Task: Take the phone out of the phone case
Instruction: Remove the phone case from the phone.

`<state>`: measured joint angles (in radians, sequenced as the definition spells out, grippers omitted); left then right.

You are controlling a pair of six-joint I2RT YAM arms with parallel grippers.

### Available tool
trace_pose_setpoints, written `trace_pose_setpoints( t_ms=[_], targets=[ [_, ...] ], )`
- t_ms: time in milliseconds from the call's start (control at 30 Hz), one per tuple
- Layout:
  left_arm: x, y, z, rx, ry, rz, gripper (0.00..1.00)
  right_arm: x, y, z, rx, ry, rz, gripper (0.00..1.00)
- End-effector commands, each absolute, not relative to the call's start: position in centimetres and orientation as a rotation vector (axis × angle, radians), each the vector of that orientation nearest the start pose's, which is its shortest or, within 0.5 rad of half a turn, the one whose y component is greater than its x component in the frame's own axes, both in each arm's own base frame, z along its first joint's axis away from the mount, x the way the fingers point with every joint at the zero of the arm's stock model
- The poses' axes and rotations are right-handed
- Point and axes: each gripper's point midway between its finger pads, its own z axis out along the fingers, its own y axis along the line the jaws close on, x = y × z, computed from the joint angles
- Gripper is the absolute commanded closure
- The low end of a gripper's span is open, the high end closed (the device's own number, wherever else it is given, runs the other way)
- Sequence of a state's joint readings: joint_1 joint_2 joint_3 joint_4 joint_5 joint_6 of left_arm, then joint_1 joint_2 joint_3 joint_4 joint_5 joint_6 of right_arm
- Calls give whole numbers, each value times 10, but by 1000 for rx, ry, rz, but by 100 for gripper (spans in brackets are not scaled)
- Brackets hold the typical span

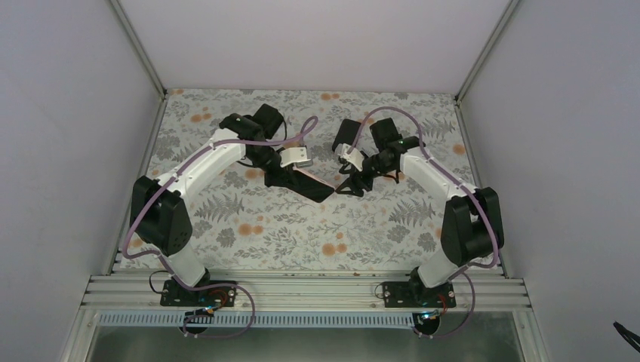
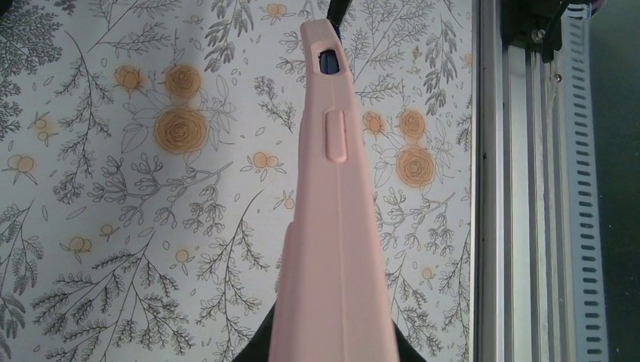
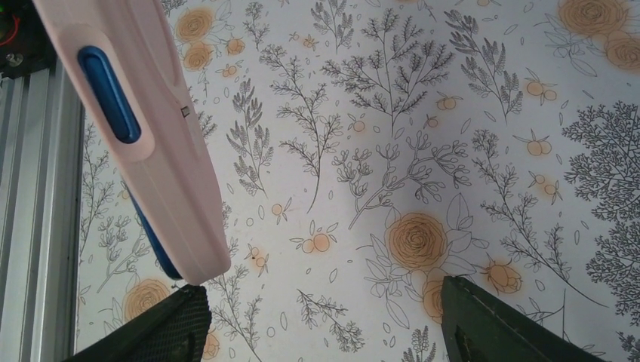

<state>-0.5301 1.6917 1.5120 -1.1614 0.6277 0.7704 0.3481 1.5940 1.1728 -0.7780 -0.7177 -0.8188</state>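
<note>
Now: my left tool [image 1: 278,178] is clenched on one end of the pink phone case [image 2: 336,226]. Its dark fingers show on either side of the case at the bottom of the left wrist view. The case appears to be held edge-on and lifted off the floral bench [image 1: 249,226], over the middle and a little toward the far edge.

The blue phone [image 3: 109,94] is in the case. I can see it through the long side cutout, and again through the small slot near the free end in the left wrist view.

My right tool [image 3: 321,290] is released, with its jaws wide and nothing between them, only bench pattern.

The relation that matters:
- **Long axis:** the case runs from my left tool toward my right one, and its free end points at the right tool.
- **Offset:** in the right wrist view, the free end sits off to one side, just beyond the tip of one finger [image 3: 170,324]. It is not inside the gap, and I cannot tell whether it touches that finger.
- **Nearer arm:** from above, the free corner and the right tool are just beside each other, so the right arm is the nearer one for working that end.

My judgement is that the right tool must shift sideways to bring the case end between its jaws. Only then can it peel the lip or grip the phone.
</note>
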Motion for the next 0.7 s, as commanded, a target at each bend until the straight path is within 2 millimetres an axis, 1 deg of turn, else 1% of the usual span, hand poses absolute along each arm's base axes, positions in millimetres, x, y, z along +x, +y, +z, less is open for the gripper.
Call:
trace_pose_setpoints(
  t_ms=[0, 233, 333, 467, 533, 667],
  targets=[
    [243, -278, 205, 1734, 2001, -941, 98, 307, 233, 151, -1529, 1950, 761, 25],
    [247, -279, 203, 1732, 2006, -925, 98, 303, 238, 165, -1551, 1911, 820, 25],
    [248, -279, 202, 1731, 2004, -920, 98, 296, 238, 165, -1577, 1900, 844, 26],
    [249, -278, 201, 1736, 2008, -902, 98, 296, 232, 161, -1575, 1933, 784, 26],
    [249, -276, 201, 1738, 2010, -893, 98, 294, 228, 163, -1570, 1934, 766, 26],
    [249, -273, 199, 1735, 2014, -870, 98, 283, 225, 161, -1589, 1937, 775, 26]
  ],
)
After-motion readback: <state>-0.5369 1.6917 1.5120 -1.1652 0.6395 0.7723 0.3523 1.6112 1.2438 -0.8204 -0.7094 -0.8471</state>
